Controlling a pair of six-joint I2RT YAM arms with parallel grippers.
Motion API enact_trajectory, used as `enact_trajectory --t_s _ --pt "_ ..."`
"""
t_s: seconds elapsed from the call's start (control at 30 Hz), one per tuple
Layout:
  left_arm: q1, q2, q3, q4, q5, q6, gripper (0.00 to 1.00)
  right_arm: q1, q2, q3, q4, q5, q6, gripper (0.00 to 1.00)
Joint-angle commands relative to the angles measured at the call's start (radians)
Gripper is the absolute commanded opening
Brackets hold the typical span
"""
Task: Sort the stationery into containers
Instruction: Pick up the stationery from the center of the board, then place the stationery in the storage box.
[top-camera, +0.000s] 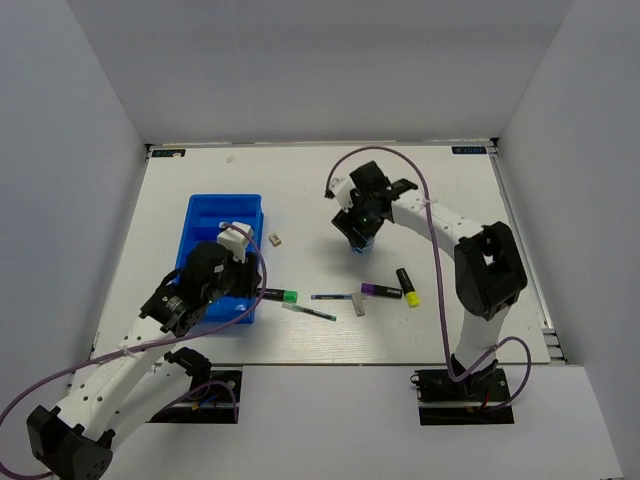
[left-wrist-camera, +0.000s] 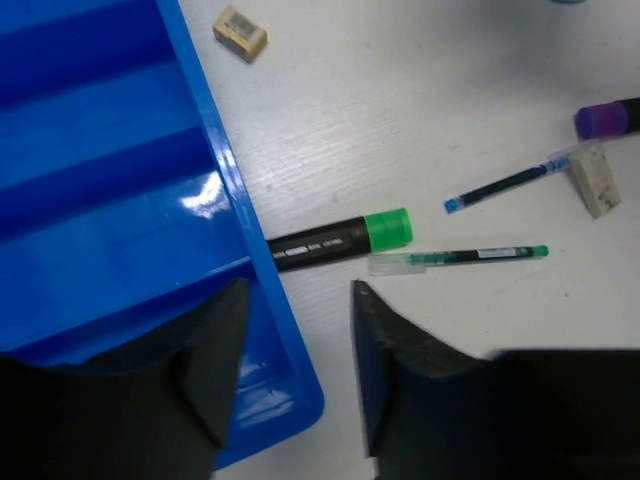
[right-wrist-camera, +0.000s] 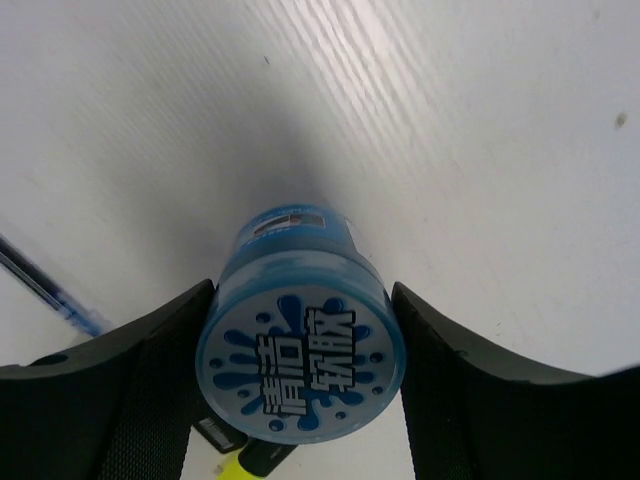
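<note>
**Right gripper** (right-wrist-camera: 300, 292): The jaws stand apart on either side of the blue-and-white tub of cleaning gel, which is near the centre of the overhead view. The pads appear to meet its wall, but whether they press it cannot be told. This straddle suits a side grasp.

**Left gripper** (left-wrist-camera: 297, 295): The jaws are apart with nothing between them. They are poised over the right wall of the blue tray (left-wrist-camera: 120, 150), at the lower left of the wrist view. The compartments shown there hold nothing. The green-capped marker (left-wrist-camera: 340, 238) lies just beside that wall, so it is probably the nearest pick.

**Loose items:** A green pen (left-wrist-camera: 455, 258), a blue pen (left-wrist-camera: 510, 183), two eraser blocks (left-wrist-camera: 240, 30) and a purple-ended marker (left-wrist-camera: 610, 118) lie unsorted to the right.

**Surface and room:** The table (top-camera: 450, 190) is white, matte and faintly grained. Plain white walls (top-camera: 320, 70) enclose it on three sides.
</note>
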Motion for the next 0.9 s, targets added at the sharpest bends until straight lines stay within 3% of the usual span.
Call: enact_trajectory --t_s 0.0,0.1,0.13,0.17,0.3,0.4,0.43,0.47,0.5,0.63,0.87 --pt "0.021 -0.074 -0.011 0.042 -0.056 -0.001 0.52 0.034 0.061 0.248 -0.188 -0.150 -0.049 0.00" --pt "0.073 -0.140 -0.063 0.112 -0.108 -0.033 0.37 0.074 0.149 0.522 -0.336 -0.228 -0.078 0.00" --pt "0.110 -0.174 -0.070 0.135 -0.121 -0.039 0.25 0.083 0.177 0.610 -0.349 -0.238 -0.114 0.00" --pt "0.125 -0.212 -0.076 0.160 -0.125 -0.060 0.22 0.094 0.194 0.675 -0.369 -0.251 -0.130 0.00" --pt "0.216 -0.275 -0.123 0.194 -0.130 -0.090 0.20 0.144 0.268 0.792 -0.320 -0.374 -0.178 0.00" --pt "0.254 -0.309 -0.139 0.203 -0.153 -0.107 0.33 0.160 0.260 0.746 -0.090 -0.477 -0.117 0.00" --pt "0.260 -0.323 -0.143 0.209 -0.171 -0.108 0.37 0.166 0.260 0.681 0.094 -0.527 -0.084 0.00" --pt "0.267 -0.329 -0.148 0.209 -0.179 -0.110 0.47 0.167 0.265 0.668 0.152 -0.537 -0.069 0.00" --pt "0.285 -0.335 -0.146 0.209 -0.190 -0.117 0.49 0.170 0.286 0.665 0.244 -0.542 -0.035 0.00" --pt "0.328 -0.349 -0.163 0.218 -0.156 -0.136 0.54 0.195 0.404 0.781 0.418 -0.566 0.072 0.00" --pt "0.339 -0.360 -0.163 0.209 -0.149 -0.128 0.55 0.247 0.564 0.821 0.648 -0.474 0.066 0.00"
